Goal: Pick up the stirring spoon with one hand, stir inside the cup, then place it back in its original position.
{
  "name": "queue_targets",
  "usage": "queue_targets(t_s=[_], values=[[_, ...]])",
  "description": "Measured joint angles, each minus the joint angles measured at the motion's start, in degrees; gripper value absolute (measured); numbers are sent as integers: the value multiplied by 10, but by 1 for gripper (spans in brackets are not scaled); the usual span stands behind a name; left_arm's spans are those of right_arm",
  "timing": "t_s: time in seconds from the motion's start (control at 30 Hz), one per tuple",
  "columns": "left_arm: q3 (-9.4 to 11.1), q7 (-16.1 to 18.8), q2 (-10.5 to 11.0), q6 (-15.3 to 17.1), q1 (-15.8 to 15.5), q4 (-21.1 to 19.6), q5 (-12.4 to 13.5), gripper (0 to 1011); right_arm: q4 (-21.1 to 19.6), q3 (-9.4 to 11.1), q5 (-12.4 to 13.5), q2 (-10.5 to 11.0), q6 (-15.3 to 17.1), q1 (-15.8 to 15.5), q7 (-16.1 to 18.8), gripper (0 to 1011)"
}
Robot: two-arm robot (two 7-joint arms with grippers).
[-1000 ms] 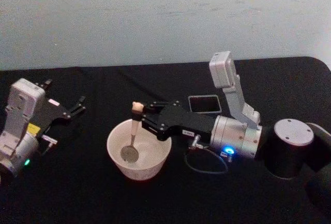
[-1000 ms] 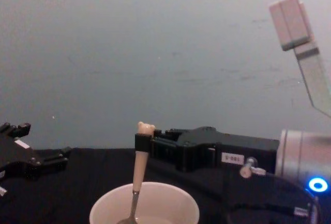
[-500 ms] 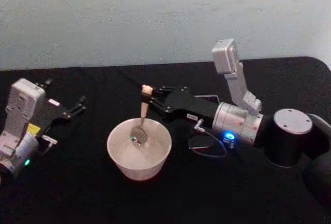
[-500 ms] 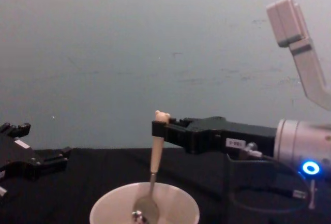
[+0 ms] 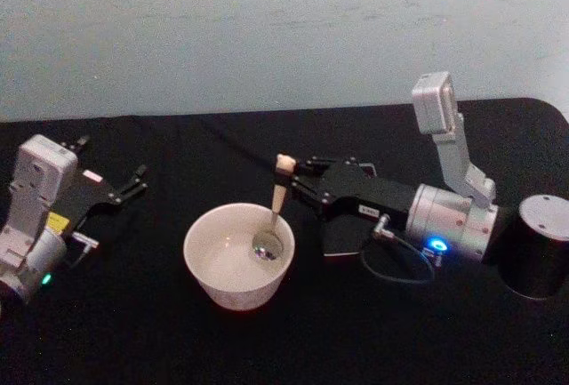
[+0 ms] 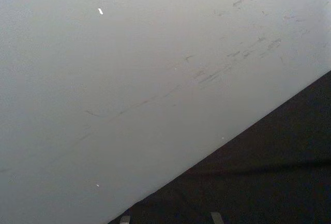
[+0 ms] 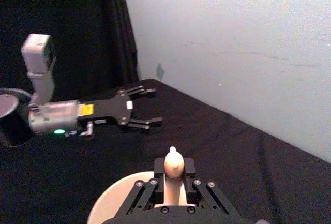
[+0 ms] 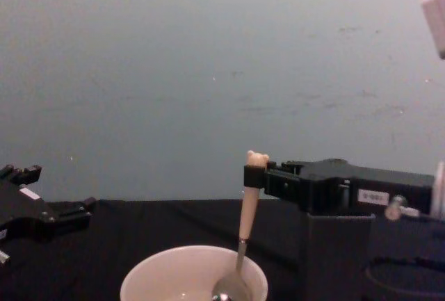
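1. Head view: the right gripper [image 5: 289,174] is clamped on the upper handle of the stirring spoon [image 5: 276,194], just under the bear head. Over the last second the gripper has drawn back toward the robot's right. With it, the spoon's bowl has swept from the near-left part of the cup [image 5: 231,287], through the middle, to the right-hand inner wall. The bowl sits low inside the cup. The dark grey holder [image 5: 340,241] stands just beside the cup on the right, partly hidden under the gripper. The left gripper [image 5: 133,182] is held well off to the left above the table [image 5: 356,332], fingers spread and empty, and has not moved.
2. Left wrist view: it faces the wall [image 6: 155,53] and a strip of the black table.
3. Right wrist view: the bear head stands up between the closed fingers, with the cup's rim below it. The open left gripper is farther off.
4. Chest view: the handle leans with its top toward the right, farther right than half a second ago. I judge that stirring is under way with one sweep made. The spoon is now on the side nearest the holder, so the return trip looks short.
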Motion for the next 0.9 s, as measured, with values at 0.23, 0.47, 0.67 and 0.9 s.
queue_targets(t_s=[0.23, 0.47, 0.67, 0.9], values=[[0, 0, 0, 0, 0, 0, 0, 1001, -29, -7, 10, 21, 5, -16, 17, 218], [0, 0, 0, 0, 0, 0, 0, 1001, -39, -24, 14, 21, 10, -19, 21, 221], [0, 0, 0, 0, 0, 0, 0, 1001, -30, -37, 14, 8, 14, -8, 21, 218], [0, 0, 0, 0, 0, 0, 0, 1001, -4, -52, 12, -18, 23, 12, 12, 221]])
